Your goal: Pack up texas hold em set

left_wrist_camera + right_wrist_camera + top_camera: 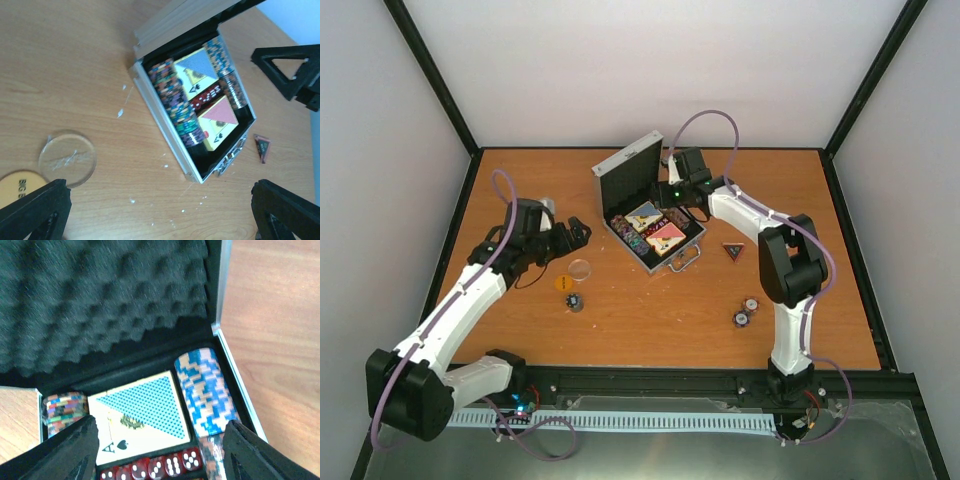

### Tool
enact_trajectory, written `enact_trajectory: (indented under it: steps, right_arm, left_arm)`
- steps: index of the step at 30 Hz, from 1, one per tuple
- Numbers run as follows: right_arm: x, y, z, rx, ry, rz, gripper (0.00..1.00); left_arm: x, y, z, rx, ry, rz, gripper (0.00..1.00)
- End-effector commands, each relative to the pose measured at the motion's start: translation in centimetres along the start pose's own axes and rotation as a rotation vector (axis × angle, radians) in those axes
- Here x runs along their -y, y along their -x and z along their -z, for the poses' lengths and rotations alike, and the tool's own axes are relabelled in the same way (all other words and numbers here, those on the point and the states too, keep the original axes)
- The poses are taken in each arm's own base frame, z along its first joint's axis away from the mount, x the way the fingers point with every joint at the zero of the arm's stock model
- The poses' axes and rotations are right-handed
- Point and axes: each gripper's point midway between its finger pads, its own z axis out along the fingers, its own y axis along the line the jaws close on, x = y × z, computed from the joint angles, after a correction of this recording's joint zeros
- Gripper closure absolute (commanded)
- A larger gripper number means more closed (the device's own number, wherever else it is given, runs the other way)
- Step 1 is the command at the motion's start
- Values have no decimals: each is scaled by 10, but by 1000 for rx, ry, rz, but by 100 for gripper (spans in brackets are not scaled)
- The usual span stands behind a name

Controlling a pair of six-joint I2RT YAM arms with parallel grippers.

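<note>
So the silver case [625, 180] sits open in the upper middle of the top view, lid propped up, black egg-crate foam showing; inside there's a row of mixed chips [175, 100], a blue stack [205, 390], two card boxes [199, 67] and some red dice [172, 465]; right gripper [161, 422] hangs over the back of the case, fingers spread, holding nothing; left gripper [160, 187] is wide open too, just left of the case; below it a clear disc [580, 268] and an orange disc [563, 283]; triangular token [733, 250] right of the case; loose chips [745, 315] lower right.
</note>
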Motion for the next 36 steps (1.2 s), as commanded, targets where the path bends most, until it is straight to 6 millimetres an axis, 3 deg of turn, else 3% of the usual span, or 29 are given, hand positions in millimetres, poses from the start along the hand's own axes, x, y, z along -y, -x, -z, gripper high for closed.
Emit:
enact_trajectory:
  steps: [1,4,6,8,13,18,21,26,30,36]
  right_arm:
    - [0,-2,14,-42,-29,15,30]
    - [6,-3,40,-39,-59,1,26]
    - [17,-14,59,-55,-93,-30,22]
    - [27,-16,87,-38,-113,-66,18]
    - [64,-58,143,-66,-206,-182,8]
    - [98,-91,184,-92,-298,-288,7]
    - [108,-104,193,-83,-315,-308,6]
    - [117,-124,190,-98,-333,-376,5]
    - [113,-122,180,-85,-286,-440,5]
    - [112,-121,177,-83,-273,-467,5]
  left_arm:
    - [-26,-17,-6,-56,99,74,0]
    - [-46,-29,-5,-88,191,92,0]
    - [-60,-35,-3,-119,265,84,0]
    - [-67,-39,-5,-153,311,67,1]
    - [-71,-44,-18,-226,361,13,2]
    - [-65,-37,-38,-258,364,-25,3]
    - [-64,-35,-53,-274,394,-64,6]
    - [-54,-36,-76,-274,382,-89,13]
    - [-56,-40,-90,-302,409,-104,19]
    - [-77,-57,-102,-350,469,-89,21]
